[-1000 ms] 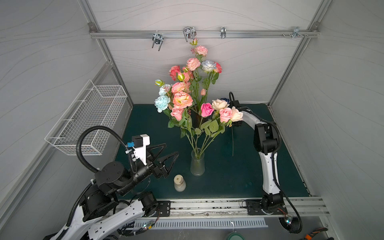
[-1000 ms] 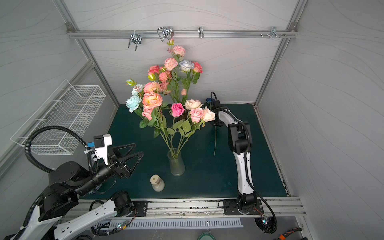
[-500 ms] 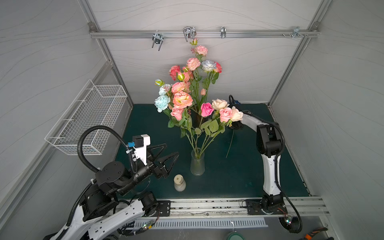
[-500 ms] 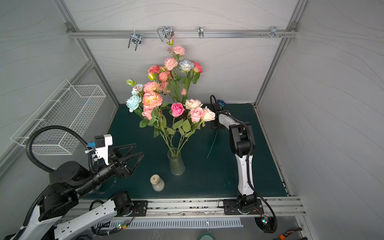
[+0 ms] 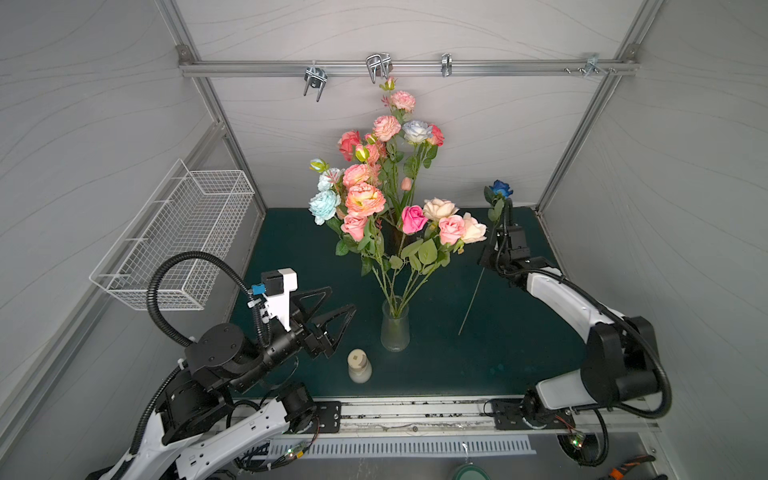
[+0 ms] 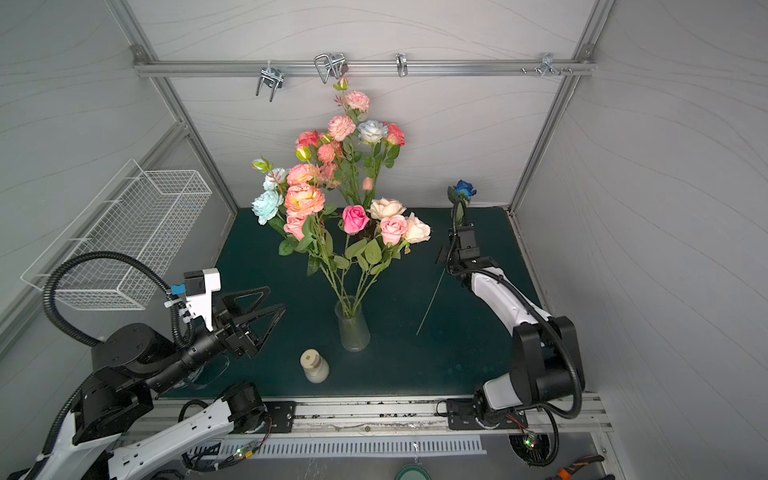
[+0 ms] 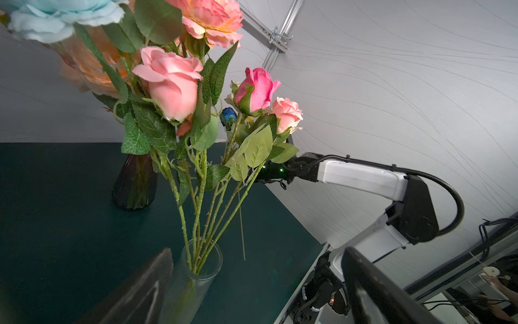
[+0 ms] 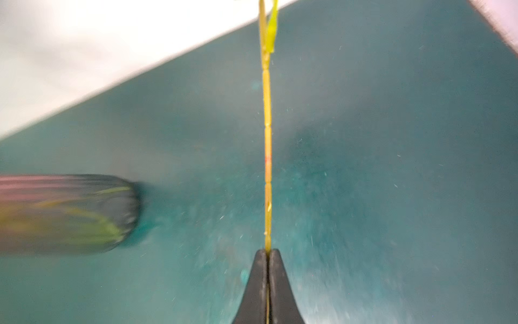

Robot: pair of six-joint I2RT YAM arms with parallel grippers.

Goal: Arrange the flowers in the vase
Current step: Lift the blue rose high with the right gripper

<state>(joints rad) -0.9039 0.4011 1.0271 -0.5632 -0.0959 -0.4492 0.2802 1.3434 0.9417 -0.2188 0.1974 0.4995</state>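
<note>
The deep blue rose [image 5: 501, 189] is gripped by its stem between the closed right fingers [image 8: 259, 277], tilted, right of the clear vase [image 5: 395, 330] on the table [image 5: 519, 357]. The other flowers [image 5: 365, 199] are stood in that vase and a dark vase [image 7: 134, 182] behind; the left fingers [image 5: 347, 311] are spread wide, empty.

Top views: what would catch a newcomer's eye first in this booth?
The tall mass of pink, coral and pale blue flowers mid-table, several stems standing in the clear glass vase. Next, the deep blue rose at the back right, its stem pinched in the shut right gripper, while the left gripper gapes open front left.
</note>
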